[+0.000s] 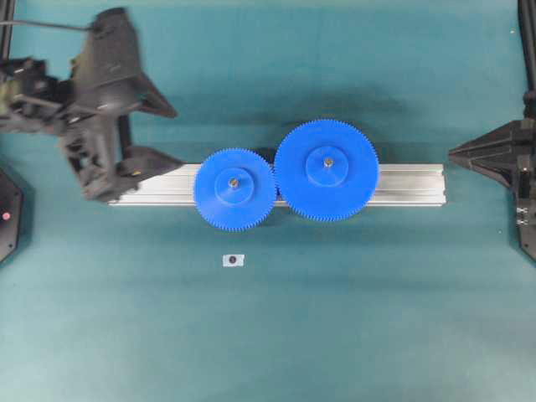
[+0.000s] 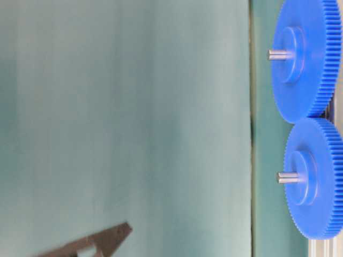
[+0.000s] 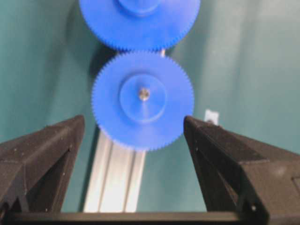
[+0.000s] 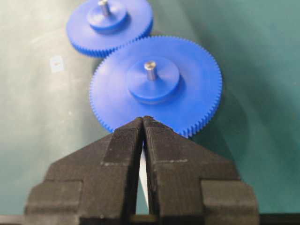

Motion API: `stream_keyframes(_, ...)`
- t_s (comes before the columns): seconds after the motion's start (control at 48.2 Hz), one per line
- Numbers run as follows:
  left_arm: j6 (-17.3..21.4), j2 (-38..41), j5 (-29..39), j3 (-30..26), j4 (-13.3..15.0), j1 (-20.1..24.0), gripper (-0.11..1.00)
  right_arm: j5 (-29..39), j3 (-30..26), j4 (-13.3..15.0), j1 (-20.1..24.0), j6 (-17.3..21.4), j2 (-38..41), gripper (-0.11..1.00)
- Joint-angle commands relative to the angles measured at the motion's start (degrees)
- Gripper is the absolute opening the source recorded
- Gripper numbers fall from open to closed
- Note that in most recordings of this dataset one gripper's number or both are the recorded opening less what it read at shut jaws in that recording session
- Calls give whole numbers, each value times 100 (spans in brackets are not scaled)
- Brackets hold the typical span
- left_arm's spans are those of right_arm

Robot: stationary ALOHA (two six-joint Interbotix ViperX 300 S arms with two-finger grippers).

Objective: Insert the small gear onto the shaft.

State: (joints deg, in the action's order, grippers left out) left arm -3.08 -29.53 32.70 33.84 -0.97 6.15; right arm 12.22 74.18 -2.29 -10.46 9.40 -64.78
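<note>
The small gear (image 1: 234, 188) lies flat on the aluminium rail (image 1: 410, 184), its teeth meeting those of the larger blue gear (image 1: 327, 170). The shaft (image 1: 233, 181) pokes up through the small gear's hub. From table level the shaft (image 2: 288, 178) stands out of the small gear (image 2: 316, 176). My left gripper (image 1: 172, 134) hovers open over the rail's left end, a little short of the gear and holding nothing. In the left wrist view the small gear (image 3: 143, 100) and shaft (image 3: 144, 93) lie just beyond the left gripper (image 3: 133, 121). My right gripper (image 1: 452, 153) is shut and empty at the right.
A small white tag (image 1: 233, 260) with a dark dot lies on the green mat in front of the small gear. The right gripper (image 4: 143, 118) points along the rail at the larger gear (image 4: 157, 84), with the small gear (image 4: 110, 26) behind it.
</note>
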Motion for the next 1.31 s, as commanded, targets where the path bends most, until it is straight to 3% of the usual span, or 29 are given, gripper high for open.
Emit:
stream_keyframes(0.0, 62, -185, -316, 105, -18, -79, 85, -26, -70, 9, -18, 97, 44, 11)
stream_keyframes(0.352, 88, -158, -686, 554, -18, -457, 85, -158, 26, 53, -18, 105, -53, 11)
stream_keyframes(0.746, 105, -343, -870, 914, -18, -650, 85, -1116, 888, 79, -18, 97, -879, 11)
stream_keyframes(0.891, 97, -431, -984, 1055, -18, -659, 85, -1222, 1143, 79, -18, 114, -976, 11)
stream_keyframes(1.285, 105, -765, -1345, 1318, -18, -659, 85, -1143, 1178, 105, -18, 44, -976, 11)
